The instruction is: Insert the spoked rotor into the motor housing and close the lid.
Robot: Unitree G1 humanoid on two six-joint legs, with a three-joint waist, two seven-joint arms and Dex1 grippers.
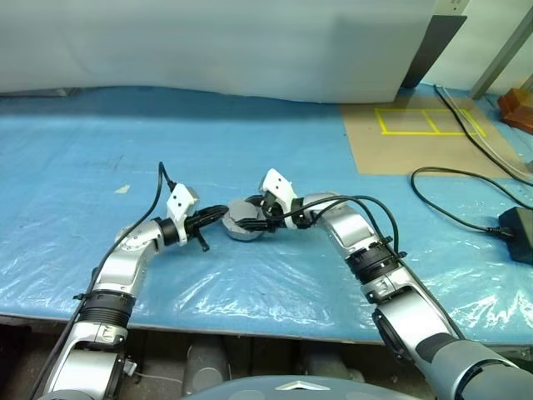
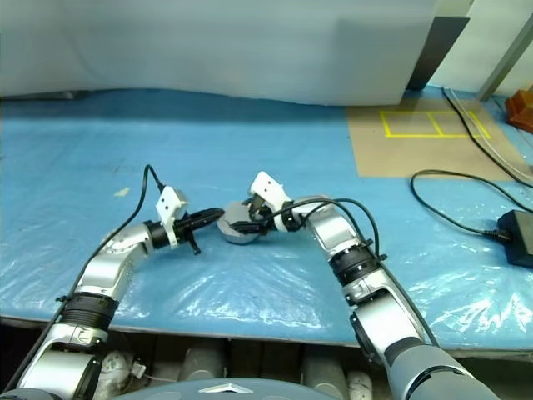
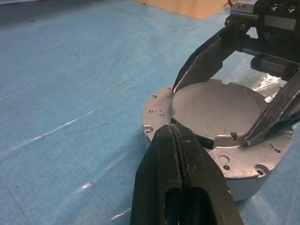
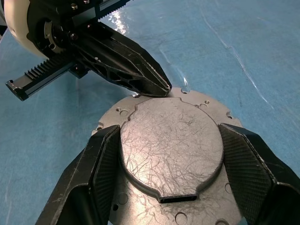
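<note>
The motor housing (image 1: 243, 232) is a round silver-grey body standing on the blue sheet at mid table. The lid (image 4: 171, 150), a silver-grey disc with a holed flange and a scratched raised centre, lies flat on top of it. My right gripper (image 4: 169, 135) reaches in from the right, its fingers (image 3: 201, 61) pressed against opposite sides of the raised centre. My left gripper (image 3: 174, 129) is shut and comes from the left, its tip resting at the edge of that centre. The spoked rotor is hidden or out of view.
A brown board with yellow tape squares (image 1: 425, 133) lies at the back right. A black cable (image 1: 450, 208) runs to a black adapter (image 1: 516, 229) at the right edge. A white wall panel (image 1: 250, 50) closes the back.
</note>
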